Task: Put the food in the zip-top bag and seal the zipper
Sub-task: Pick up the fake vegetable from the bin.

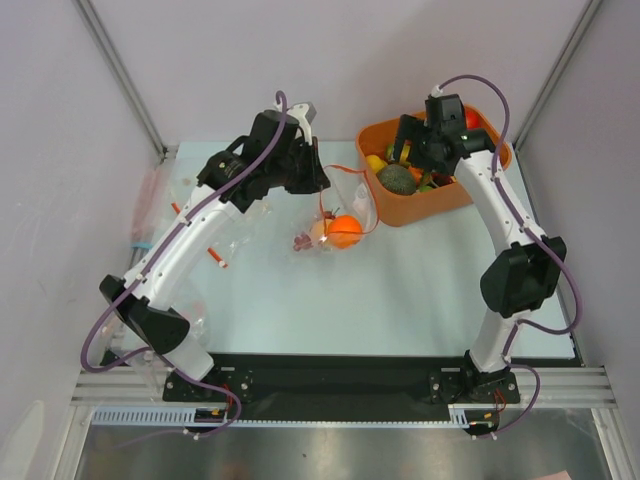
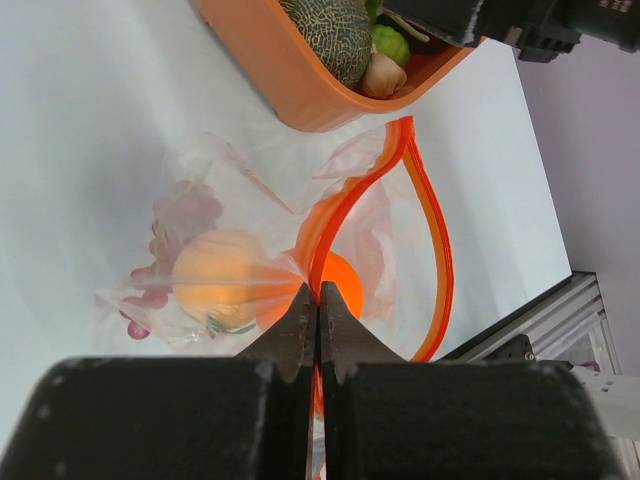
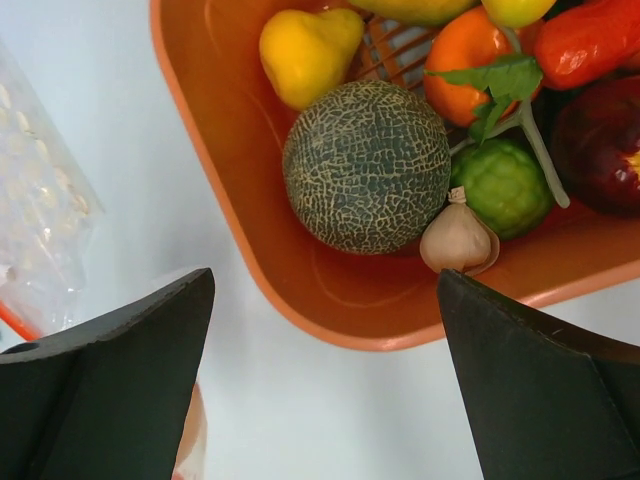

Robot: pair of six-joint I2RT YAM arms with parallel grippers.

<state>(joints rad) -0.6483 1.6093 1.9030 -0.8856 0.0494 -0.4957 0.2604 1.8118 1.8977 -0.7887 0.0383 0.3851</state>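
The zip-top bag (image 1: 340, 215) lies mid-table, left of the orange tub (image 1: 400, 215). Its mouth gapes, and the red-orange zipper (image 2: 432, 215) forms an open loop. Inside the bag are an orange (image 2: 345, 282), a yellow-orange fruit (image 2: 215, 275) and purple grapes (image 2: 185, 215). My left gripper (image 2: 318, 295) is shut on the near zipper strip at the bag's edge; it also shows in the top view (image 1: 320, 185). My right gripper (image 3: 325, 285) is open and empty, hovering over the tub's near-left rim (image 1: 408, 150). The tub holds more food: a yellow fruit (image 3: 305, 50), an orange (image 3: 465, 60) and a red chili (image 3: 590, 40).
The tub (image 3: 230, 200) also holds a netted melon (image 3: 365, 165), a green fruit (image 3: 505, 185) and a garlic bulb (image 3: 457, 240). Spare clear bags (image 1: 225, 245) lie under the left arm. Frame posts and walls close in the table's sides and back.
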